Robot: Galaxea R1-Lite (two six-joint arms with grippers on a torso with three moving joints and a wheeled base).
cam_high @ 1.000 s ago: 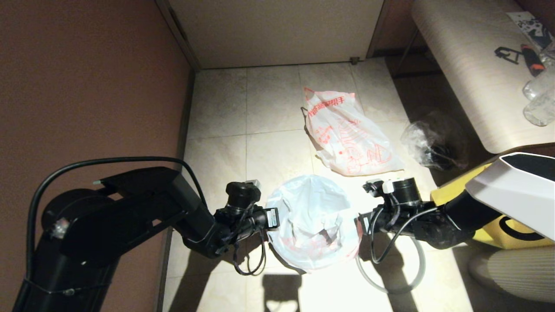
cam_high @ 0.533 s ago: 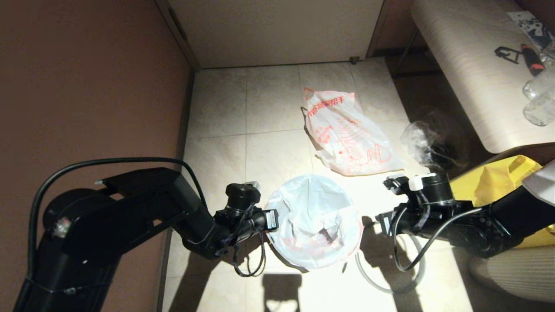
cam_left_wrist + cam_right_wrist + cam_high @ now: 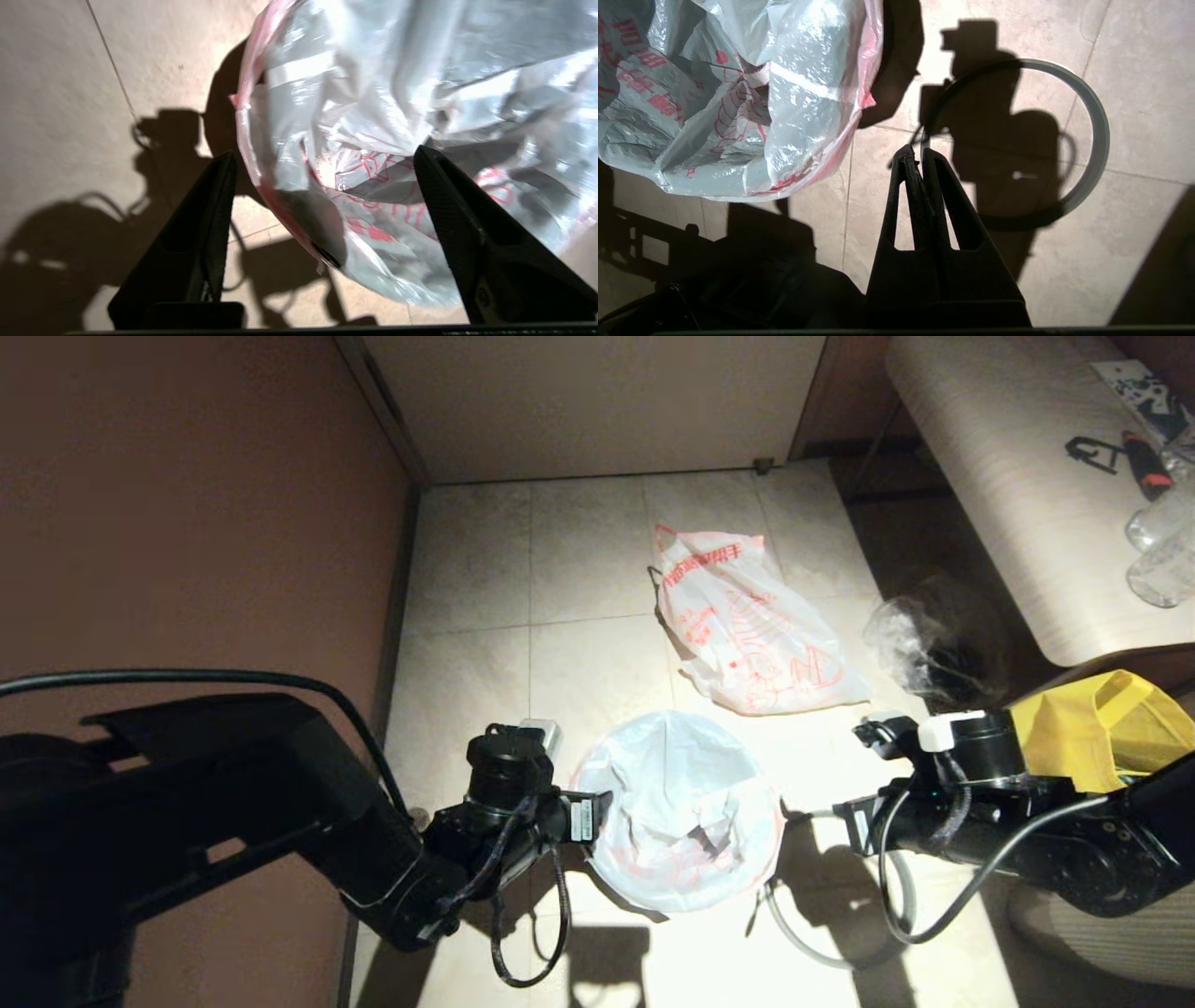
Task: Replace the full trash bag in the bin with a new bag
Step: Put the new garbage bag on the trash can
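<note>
On the tiled floor, the new bag lines the bin, puffed open and draped over its walls so that almost none of the bin's own plastic shows from the head view. The full bag lies flat on the tiles farther from the robot, well apart from the bin, near the far wall.

The left gripper sits just beside the bin on the robot's left. Only the left wrist view shows its state: the fingers are spread wide, and the bag's red-edged rim crosses the gap between them without either finger clearly touching it.

The right gripper hangs on the bin's other side, apart from the bag. The right wrist view shows its fingers pressed together on nothing. That view also gives the grey hoop as a nearly full ring lying on the tiles beside the bin, off its rim; from the head view only an arc shows under the right arm.

A yellow bag sits behind the right arm.
</note>
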